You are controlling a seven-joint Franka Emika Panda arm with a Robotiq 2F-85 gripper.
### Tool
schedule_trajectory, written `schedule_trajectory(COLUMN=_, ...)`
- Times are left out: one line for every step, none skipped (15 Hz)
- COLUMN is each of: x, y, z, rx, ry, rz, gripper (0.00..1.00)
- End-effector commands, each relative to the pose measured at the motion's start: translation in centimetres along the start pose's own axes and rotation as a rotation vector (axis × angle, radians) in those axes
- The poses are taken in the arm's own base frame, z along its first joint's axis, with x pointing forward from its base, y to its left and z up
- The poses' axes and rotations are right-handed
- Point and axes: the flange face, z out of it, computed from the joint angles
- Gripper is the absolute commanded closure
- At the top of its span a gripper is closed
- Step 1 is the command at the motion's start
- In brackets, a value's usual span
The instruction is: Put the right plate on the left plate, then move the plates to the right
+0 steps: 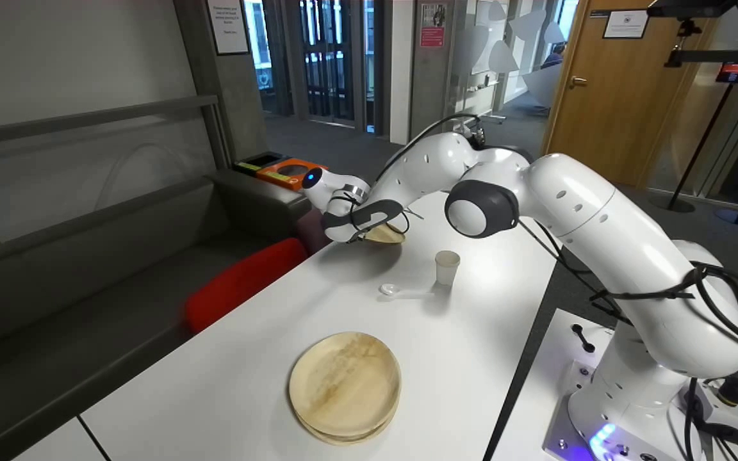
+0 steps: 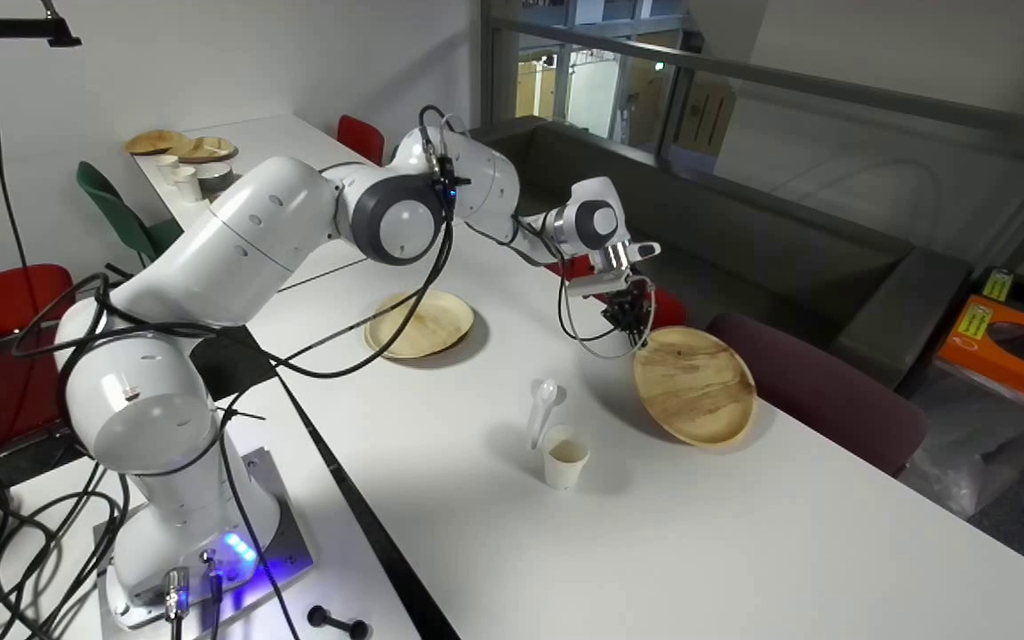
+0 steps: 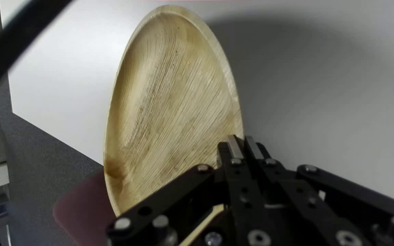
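Light-wood right plate (image 1: 386, 235) tilted, far and left of cup (image 1: 446, 267) in an exterior view, rim pinched in gripper (image 3: 241, 139); left plate (image 1: 345, 383) flat on table (image 1: 215, 397), near. Judged: stacking in hand, incomplete. Needed next: carry nearer, level, lower onto left plate.

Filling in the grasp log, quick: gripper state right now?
Gripper: closed, holding the tilted wooden plate by its rim.
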Motion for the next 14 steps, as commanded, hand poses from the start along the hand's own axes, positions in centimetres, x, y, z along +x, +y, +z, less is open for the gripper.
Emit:
schedule_trajectory(x=-2.8, y=-0.5, z=-3.5, rx=0.005, ry=0.028, rz=-0.084, gripper=0.98)
schedule_trajectory(x=-3.3, y=-0.8, z=-4.2, rx=0.016, ry=0.028, rz=-0.098, gripper=0.98)
schedule_trajectory(x=-4.0, y=-1.2, z=-4.9, rx=0.033, ry=0.023, rz=-0.111, gripper=0.98)
schedule_trajectory(x=-4.7, y=-1.4, z=-5.5, rx=0.047, ry=0.018, rz=-0.107, gripper=0.98)
schedule_trajectory(x=-5.5, y=-1.6, z=-6.2, rx=0.055, ry=0.010, rz=-0.102, gripper=0.98)
schedule_trajectory(x=-6.3, y=-1.7, z=-7.0, rx=0.063, ry=-0.001, rz=-0.093, gripper=0.98)
schedule_trajectory(x=-7.3, y=-1.8, z=-7.7, rx=0.062, ry=-0.019, rz=-0.085, gripper=0.98)
schedule_trajectory(x=-8.2, y=-1.8, z=-8.4, rx=0.063, ry=-0.028, rz=-0.079, gripper=0.98)
schedule_trajectory(x=-9.2, y=-1.9, z=-9.3, rx=0.058, ry=-0.034, rz=-0.070, gripper=0.98)
schedule_trajectory(x=-10.2, y=-2.0, z=-10.0, rx=0.054, ry=-0.036, rz=-0.063, gripper=0.98)
schedule_trajectory(x=-11.3, y=-2.1, z=-10.9, rx=0.053, ry=-0.038, rz=-0.055, gripper=0.98)
schedule_trajectory(x=-12.4, y=-2.4, z=-11.8, rx=0.049, ry=-0.037, rz=-0.041, gripper=0.98)
schedule_trajectory(x=-13.5, y=-2.7, z=-12.8, rx=0.040, ry=-0.036, rz=-0.032, gripper=0.98)
schedule_trajectory(x=-14.8, y=-3.5, z=-13.8, rx=0.018, ry=-0.036, rz=-0.022, gripper=0.98)
